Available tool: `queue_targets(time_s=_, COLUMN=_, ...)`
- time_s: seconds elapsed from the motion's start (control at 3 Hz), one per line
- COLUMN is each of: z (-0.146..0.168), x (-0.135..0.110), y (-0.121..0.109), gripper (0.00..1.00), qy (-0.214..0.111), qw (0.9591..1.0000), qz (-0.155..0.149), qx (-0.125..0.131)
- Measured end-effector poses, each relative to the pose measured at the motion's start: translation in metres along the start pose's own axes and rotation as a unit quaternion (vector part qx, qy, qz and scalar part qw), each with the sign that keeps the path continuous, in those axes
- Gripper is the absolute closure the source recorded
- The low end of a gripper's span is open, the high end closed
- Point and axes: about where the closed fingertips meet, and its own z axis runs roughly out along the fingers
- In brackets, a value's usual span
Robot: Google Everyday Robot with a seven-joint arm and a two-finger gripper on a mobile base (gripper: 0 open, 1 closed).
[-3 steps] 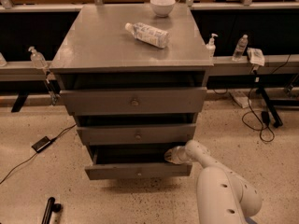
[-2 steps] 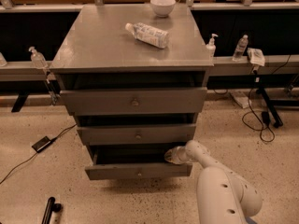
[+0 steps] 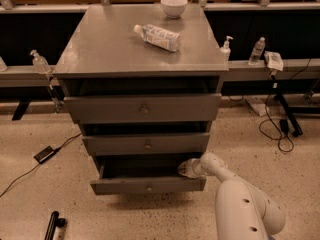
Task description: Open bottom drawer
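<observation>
The grey cabinet has three drawers. The bottom drawer has the slimmest front, with a small round knob at its centre, and it stands pulled out from the cabinet, showing a dark interior behind the front panel. My gripper reaches from the white arm at the lower right into the drawer's right end, just behind the front panel. The middle drawer and the top drawer sit above it, further back.
On the cabinet top lie a plastic bottle on its side and a white bowl at the back. Cables and a black adapter lie on the floor to the left; a stand base and cords lie at the right.
</observation>
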Motion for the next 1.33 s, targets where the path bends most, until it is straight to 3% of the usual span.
queue_targets(time_s=1.33, z=-0.015, x=0.002, y=0.024, gripper=1.00, qy=-0.001, qw=0.9999, qz=0.015, qx=0.004)
